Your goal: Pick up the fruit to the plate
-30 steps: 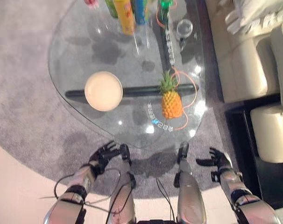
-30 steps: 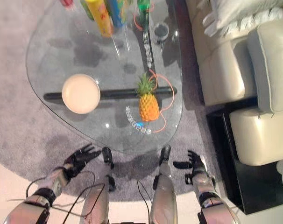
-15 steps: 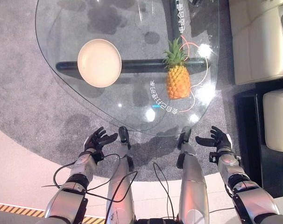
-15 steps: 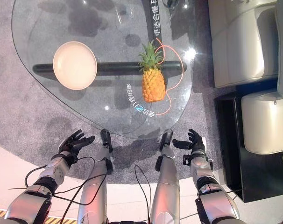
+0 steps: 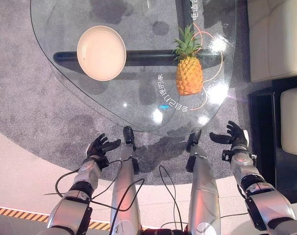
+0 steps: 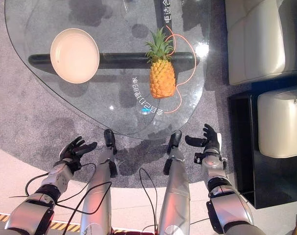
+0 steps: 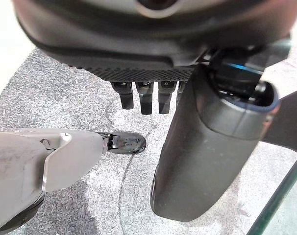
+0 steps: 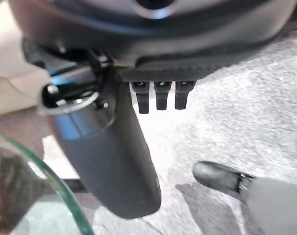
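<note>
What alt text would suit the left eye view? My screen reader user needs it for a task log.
A pineapple lies on a glass table, apart from an empty cream plate to its left. Below the table's near edge, over grey carpet, the left hand and right hand hang open, holding nothing.
</note>
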Motion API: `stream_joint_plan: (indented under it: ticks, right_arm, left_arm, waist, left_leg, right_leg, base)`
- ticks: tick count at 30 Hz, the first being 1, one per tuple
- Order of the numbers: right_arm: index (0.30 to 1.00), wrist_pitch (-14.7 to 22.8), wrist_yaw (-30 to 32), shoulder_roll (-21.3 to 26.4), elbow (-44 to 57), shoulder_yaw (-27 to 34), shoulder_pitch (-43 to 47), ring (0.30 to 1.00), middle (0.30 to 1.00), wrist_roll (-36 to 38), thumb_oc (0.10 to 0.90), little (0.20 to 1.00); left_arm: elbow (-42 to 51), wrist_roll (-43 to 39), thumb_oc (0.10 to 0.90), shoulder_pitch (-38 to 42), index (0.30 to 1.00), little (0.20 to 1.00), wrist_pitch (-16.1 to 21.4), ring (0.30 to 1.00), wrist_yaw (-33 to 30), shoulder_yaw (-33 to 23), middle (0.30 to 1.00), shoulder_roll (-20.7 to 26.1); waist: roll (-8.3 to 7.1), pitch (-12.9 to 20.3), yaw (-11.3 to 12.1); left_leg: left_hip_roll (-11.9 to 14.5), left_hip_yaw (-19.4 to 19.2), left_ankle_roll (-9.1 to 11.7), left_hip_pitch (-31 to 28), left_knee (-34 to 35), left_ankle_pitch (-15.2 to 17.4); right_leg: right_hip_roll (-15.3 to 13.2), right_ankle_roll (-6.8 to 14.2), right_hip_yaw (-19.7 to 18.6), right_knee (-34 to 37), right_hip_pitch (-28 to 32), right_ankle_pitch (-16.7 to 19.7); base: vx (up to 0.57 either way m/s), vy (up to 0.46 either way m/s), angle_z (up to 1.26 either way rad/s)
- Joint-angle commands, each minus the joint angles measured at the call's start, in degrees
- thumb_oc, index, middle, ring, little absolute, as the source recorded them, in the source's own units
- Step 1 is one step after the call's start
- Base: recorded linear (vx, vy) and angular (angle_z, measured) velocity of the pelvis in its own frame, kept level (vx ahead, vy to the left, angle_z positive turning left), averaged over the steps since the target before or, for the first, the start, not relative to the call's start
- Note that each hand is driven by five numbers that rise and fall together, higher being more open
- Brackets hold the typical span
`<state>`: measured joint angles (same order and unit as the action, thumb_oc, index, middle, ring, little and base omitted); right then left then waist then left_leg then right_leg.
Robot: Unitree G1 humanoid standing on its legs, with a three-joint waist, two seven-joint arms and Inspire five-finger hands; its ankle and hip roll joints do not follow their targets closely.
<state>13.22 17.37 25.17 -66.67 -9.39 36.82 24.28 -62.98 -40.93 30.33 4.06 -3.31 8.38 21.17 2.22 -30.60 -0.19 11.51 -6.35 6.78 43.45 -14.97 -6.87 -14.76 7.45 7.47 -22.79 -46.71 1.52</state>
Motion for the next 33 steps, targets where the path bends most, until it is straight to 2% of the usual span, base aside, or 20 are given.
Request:
stream_joint_plan:
  ticks: [1, 3, 4, 10, 12, 16, 24, 33]
  right_arm:
    - [0.900, 4.0, 9.8, 5.2, 3.1, 2.3, -2.6, 0.900, 0.900, 1.9, 0.800, 0.900]
    - [0.900, 5.2, 13.3, 6.1, 4.1, 3.8, -2.3, 0.900, 0.900, 3.1, 0.800, 0.900]
    - [0.900, 7.6, 16.3, 6.6, 5.8, 5.2, -2.2, 0.900, 0.900, 4.8, 0.800, 0.900]
    - [0.900, 10.0, 23.7, 7.8, 17.0, 6.2, -1.9, 0.900, 0.900, 5.6, 0.800, 0.900]
    - [0.900, 11.3, 28.6, 8.2, 25.3, 5.6, -1.7, 0.900, 0.900, 3.3, 0.800, 0.900]
    - [0.900, 11.1, 31.8, 8.6, 35.3, 5.0, -1.6, 0.900, 0.900, -2.1, 0.800, 0.900]
    - [0.900, 7.2, 25.9, 6.9, 53.1, 0.4, -3.4, 0.900, 0.900, -9.4, 0.800, 0.900]
    - [0.900, 6.2, 19.1, 6.1, 63.0, -3.9, -4.8, 0.900, 0.900, -12.2, 0.800, 0.900]
  left_arm:
    - [-1.3, -0.7, 0.800, -1.3, 0.900, 0.900, 1.4, 0.900, -1.8, 0.3, 0.900, 3.9]
    - [-1.1, -0.7, 0.800, -1.6, 0.900, 0.900, 1.6, 0.900, -2.0, 0.6, 0.900, 3.8]
    - [-0.8, -0.7, 0.800, -1.9, 0.900, 0.900, 1.6, 0.900, -2.3, 0.8, 0.900, 3.7]
    - [0.5, -1.1, 0.800, -3.4, 0.900, 0.900, 2.5, 0.900, -2.7, 1.5, 0.900, 3.4]
    - [1.7, -1.3, 0.800, -4.1, 0.900, 0.900, 2.7, 0.900, -3.7, 1.7, 0.900, 2.9]
    - [1.9, -1.2, 0.800, -4.5, 0.900, 0.900, 3.1, 0.900, -3.6, 1.4, 0.900, 2.5]
    - [1.5, -0.5, 0.800, -5.9, 0.900, 0.900, 4.1, 0.900, -2.7, -0.3, 0.900, 1.3]
    - [0.9, 0.0, 0.800, -6.9, 0.900, 0.900, 5.1, 0.900, -1.7, -0.7, 0.900, 0.2]
  waist:
    - [-1.00, 0.8, 0.1]
    - [-1.03, 0.8, 0.1]
    - [-1.14, 0.8, 0.2]
    - [-1.35, 0.8, 0.0]
    - [-1.48, 0.8, -0.4]
    - [-1.49, 0.8, -0.8]
    - [-1.35, 0.8, -1.6]
    - [-1.18, 0.8, -2.0]
  left_leg:
    - [0.4, 5.0, 1.4, 3.9, -8.8, 5.7]
    - [0.4, 4.9, 1.4, 3.8, -8.6, 5.7]
    - [0.5, 4.9, 1.4, 3.8, -8.5, 5.8]
    - [0.3, 4.9, 1.3, 3.9, -8.3, 5.8]
    - [0.2, 4.9, 1.2, 4.0, -7.9, 5.6]
    - [0.0, 4.8, 1.1, 4.0, -7.4, 5.3]
    - [-0.5, 4.1, 1.0, 3.0, -6.1, 4.7]
    - [-0.8, 3.2, 1.1, 2.0, -4.9, 4.0]
  right_leg:
    - [-2.0, 2.2, -0.7, -1.3, -1.1, 0.6]
    - [-2.1, 2.4, -0.5, -1.1, -1.0, 0.7]
    - [-2.2, 2.4, -0.2, -1.0, -0.9, 0.9]
    - [-2.3, 2.3, 0.2, -0.7, -1.1, 1.1]
    - [-2.2, 2.2, 0.2, -0.6, -1.3, 1.4]
    - [-2.2, 2.3, 0.2, -0.1, -1.4, 1.5]
    - [-2.1, 2.3, 0.0, 1.0, -0.8, 1.6]
    - [-2.1, 2.2, -0.1, 1.9, -0.1, 1.7]
  base:
    - [0.00, 0.000, 0.00]
    - [0.00, 0.000, 0.00]
    - [0.00, 0.000, 0.00]
    - [0.00, 0.000, 0.00]
    - [0.00, 0.034, 0.00]
    - [0.00, 0.033, 0.00]
    - [0.01, 0.041, 0.00]
    - [0.00, 0.011, 0.00]
